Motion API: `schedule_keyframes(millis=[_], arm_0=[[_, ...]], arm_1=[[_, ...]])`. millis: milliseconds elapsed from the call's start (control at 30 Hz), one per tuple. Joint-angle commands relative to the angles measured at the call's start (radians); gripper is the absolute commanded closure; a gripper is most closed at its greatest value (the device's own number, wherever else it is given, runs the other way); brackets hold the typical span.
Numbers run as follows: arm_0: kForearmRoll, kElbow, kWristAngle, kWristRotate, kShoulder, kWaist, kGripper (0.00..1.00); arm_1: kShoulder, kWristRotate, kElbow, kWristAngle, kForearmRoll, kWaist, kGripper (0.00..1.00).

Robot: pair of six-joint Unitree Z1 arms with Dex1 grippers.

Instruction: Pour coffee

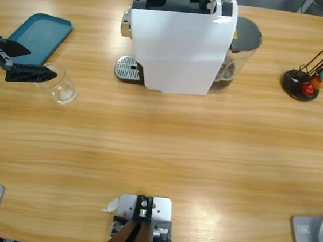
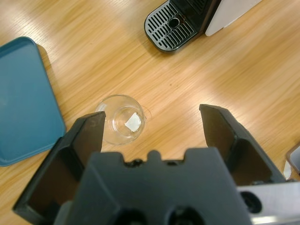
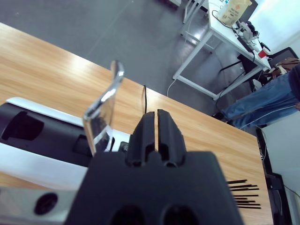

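- Your left gripper (image 2: 150, 136) gapes wide – one empty glass cup (image 2: 121, 118) just ahead, beside its left jaw.
- Right gripper (image 3: 153, 123): jaws pressed together above one coffee machine (image 1: 181, 42).
- Coffee – possibly the dark pool in the machine's tank (image 1: 229, 73).

You have the coffee machine (image 1: 181, 45) at the table's (image 1: 158, 155) far edge, mid-length. The tray (image 1: 40, 38) lies toward the far left corner, the glass cup (image 1: 59, 84) just nearer beside it. The capsule stand (image 1: 301, 83) sits toward the far right corner.
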Motion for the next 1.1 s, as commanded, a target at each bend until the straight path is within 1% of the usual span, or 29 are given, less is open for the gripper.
schedule_keyframes(millis=[33,267,367,500,733,867,1100], arm_0=[[-0.015,0.041,0.013,-0.009,0.005,-0.010,0.128],[-0.015,0.041,0.013,-0.009,0.007,-0.010,0.128],[-0.015,0.041,0.013,-0.009,0.010,-0.010,0.128],[-0.015,0.041,0.014,-0.011,0.010,-0.010,0.128],[-0.015,0.041,0.014,-0.014,0.013,-0.010,0.128],[-0.015,0.040,0.014,-0.014,0.016,-0.010,0.128],[-0.015,0.040,0.014,-0.014,0.016,-0.010,0.128]], arm_1=[[0.104,-0.033,-0.022,0.016,-0.008,-0.016,1.000],[0.177,-0.078,-0.102,0.016,0.020,-0.016,1.000],[0.208,-0.123,-0.158,0.021,0.031,-0.006,1.000],[0.241,-0.161,-0.207,0.064,0.052,0.007,1.000],[0.296,-0.152,-0.212,0.139,0.113,0.058,1.000],[0.324,-0.107,-0.209,0.173,0.163,0.078,1.000],[0.385,-0.113,-0.246,0.187,0.186,0.090,1.000]])
